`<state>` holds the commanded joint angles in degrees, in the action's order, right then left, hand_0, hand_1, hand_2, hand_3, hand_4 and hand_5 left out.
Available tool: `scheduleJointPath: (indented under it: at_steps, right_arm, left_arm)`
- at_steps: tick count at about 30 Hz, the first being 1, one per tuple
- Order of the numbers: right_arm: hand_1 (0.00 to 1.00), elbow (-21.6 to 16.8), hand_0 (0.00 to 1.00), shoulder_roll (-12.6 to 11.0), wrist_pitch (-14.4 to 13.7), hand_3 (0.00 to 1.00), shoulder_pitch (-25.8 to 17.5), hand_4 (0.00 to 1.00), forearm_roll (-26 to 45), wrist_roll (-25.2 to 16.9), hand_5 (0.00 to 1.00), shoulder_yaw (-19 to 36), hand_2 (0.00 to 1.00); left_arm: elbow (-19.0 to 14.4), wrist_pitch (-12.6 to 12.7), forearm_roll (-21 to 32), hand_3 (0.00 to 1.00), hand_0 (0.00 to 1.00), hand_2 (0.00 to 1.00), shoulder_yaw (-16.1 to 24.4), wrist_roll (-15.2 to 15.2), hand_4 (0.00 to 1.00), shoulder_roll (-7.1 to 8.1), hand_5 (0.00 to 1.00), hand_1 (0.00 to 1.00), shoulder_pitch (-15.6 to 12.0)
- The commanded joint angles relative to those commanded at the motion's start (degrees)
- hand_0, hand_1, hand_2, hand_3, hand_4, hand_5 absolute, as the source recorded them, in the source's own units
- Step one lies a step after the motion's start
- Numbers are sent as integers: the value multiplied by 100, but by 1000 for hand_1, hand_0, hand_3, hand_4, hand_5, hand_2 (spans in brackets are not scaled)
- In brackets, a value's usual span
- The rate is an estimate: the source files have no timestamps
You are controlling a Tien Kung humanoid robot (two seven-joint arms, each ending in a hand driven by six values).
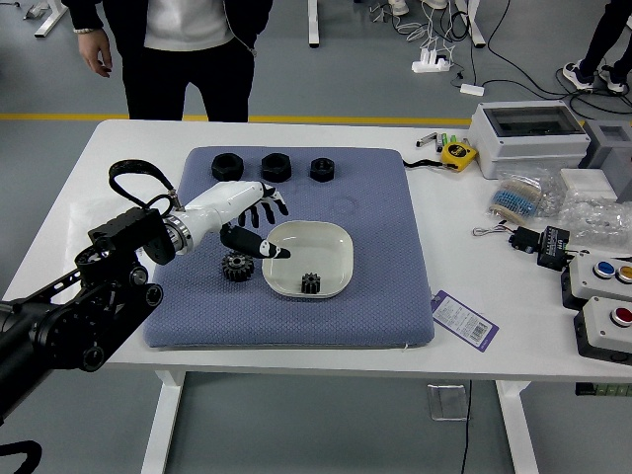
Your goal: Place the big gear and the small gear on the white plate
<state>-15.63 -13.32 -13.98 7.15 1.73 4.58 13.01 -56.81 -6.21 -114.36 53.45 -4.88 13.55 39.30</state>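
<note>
My left hand [265,229] is over the blue mat at the plate's upper left, fingers spread, holding nothing. The white plate [334,259] lies on the mat with the small black gear [311,283] standing in its lower part. On the mat just left of the plate sits the big black gear [237,266], below the hand and apart from the plate.
Three black nuts [276,167] line the back of the blue mat [385,296]. A yellow tape measure [457,154], a white box [528,138], bagged parts and button boxes [604,328] stand to the right. A person stands at the far side, one hand [96,51] hanging down.
</note>
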Motion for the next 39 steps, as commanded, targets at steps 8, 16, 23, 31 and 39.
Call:
scheduleJointPath:
  at_steps: [8, 16, 23, 31, 39]
  right_arm:
    - [663, 6, 684, 6, 12, 573, -43, 795, -30, 6, 711, 17, 730]
    - [663, 6, 684, 17, 2, 572, -43, 795, 15, -6, 711, -7, 730]
    - [663, 4, 683, 11, -1, 573, -18, 795, 84, -23, 712, -41, 730]
    - [663, 0, 684, 8, 1, 572, 18, 795, 50, -12, 712, -30, 730]
    - [663, 0, 685, 7, -3, 572, 29, 795, 60, -14, 712, -32, 730]
  left_arm:
    - [31, -513, -204, 636, 362, 567, -1, 189, 997, 312, 191, 505, -96]
    - [229, -336, -486, 738, 461, 671, -70, 151, 998, 147, 178, 613, -107]
    - [313, -277, -416, 740, 466, 675, -156, 115, 998, 54, 166, 615, -65]
    - [463, -182, -333, 684, 441, 624, -187, 57, 977, -71, 153, 581, -17]
    - [597, -205, -372, 656, 415, 578, -280, 24, 905, -87, 119, 540, 1]
